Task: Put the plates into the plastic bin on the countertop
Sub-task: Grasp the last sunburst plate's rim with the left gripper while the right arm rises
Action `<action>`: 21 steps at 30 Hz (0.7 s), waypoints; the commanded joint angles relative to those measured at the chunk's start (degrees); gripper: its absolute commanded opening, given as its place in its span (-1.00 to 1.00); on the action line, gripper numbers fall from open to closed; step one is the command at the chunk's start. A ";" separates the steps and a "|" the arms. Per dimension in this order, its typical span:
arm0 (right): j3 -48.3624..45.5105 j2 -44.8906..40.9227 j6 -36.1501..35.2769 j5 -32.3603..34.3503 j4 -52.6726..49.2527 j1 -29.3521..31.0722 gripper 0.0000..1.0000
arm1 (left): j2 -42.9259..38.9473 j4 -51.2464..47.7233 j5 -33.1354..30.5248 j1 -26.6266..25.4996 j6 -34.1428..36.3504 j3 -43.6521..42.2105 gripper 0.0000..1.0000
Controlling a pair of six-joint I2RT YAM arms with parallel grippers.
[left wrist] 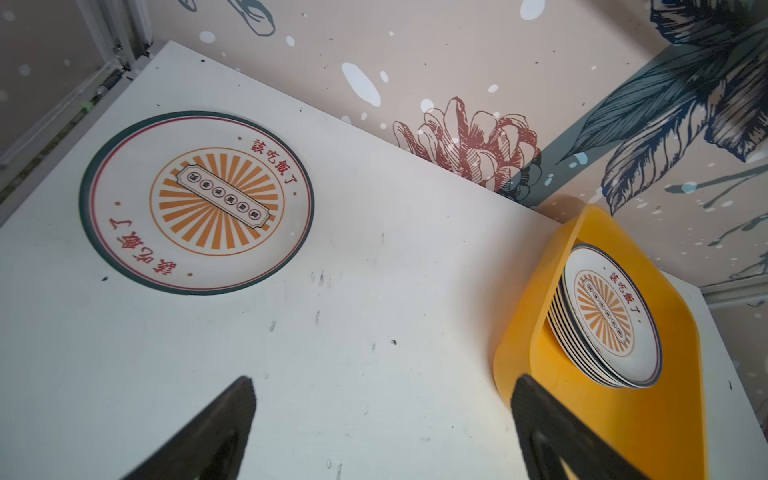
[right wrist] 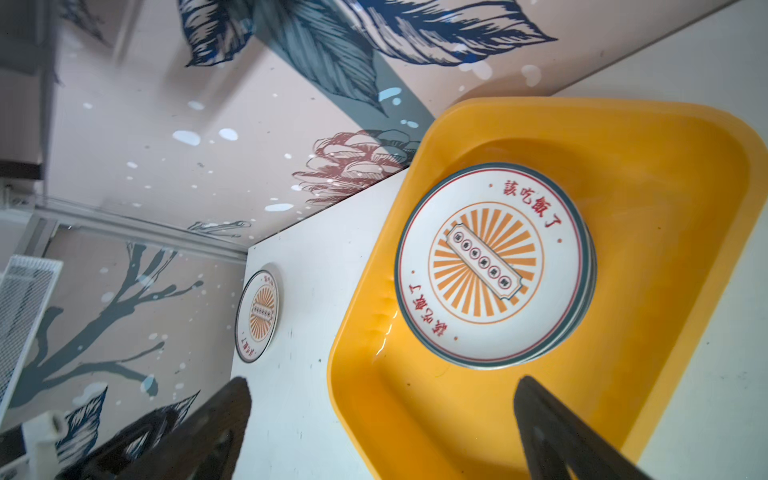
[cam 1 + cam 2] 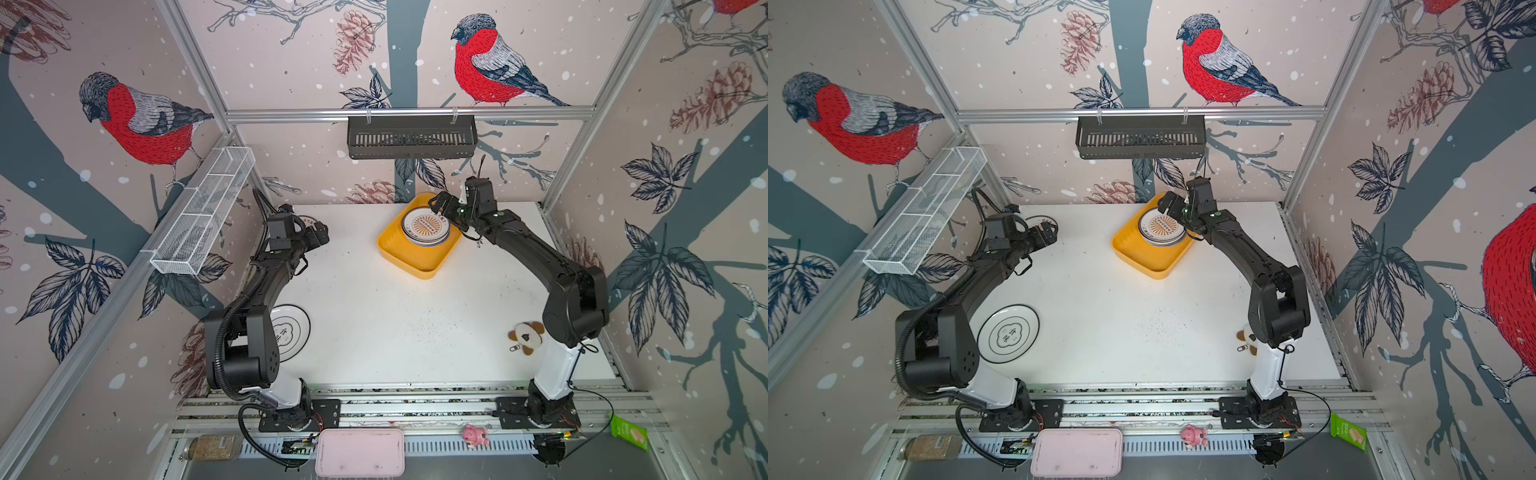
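Plate stack [image 3: 425,243] sits in yellow bin [image 3: 412,258] w/ sunburst plate [image 2: 490,266] on top.

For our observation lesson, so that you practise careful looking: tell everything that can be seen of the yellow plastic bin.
The plastic bin is a shallow rectangular tray of smooth, glossy yellow plastic, with rounded corners and low, outward-sloping walls. It lies flat on the white countertop near the back wall, turned askew to the table's edges. A stack of plates, with an orange sunburst on the top one, sits in its far half; its near half is bare.
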 commanded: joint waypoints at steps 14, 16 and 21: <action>-3.81 -8.46 -8.76 -1.33 11.64 0.65 0.99 | 2.50 4.16 1.99 0.43 -12.22 -0.05 0.93; -5.91 -9.45 -9.66 -2.10 15.36 0.69 0.99 | 3.18 3.83 1.42 1.13 -15.31 0.25 0.92; -10.58 -9.92 -10.24 -3.30 22.74 0.21 0.99 | 7.60 3.76 6.74 4.89 -24.17 2.32 0.89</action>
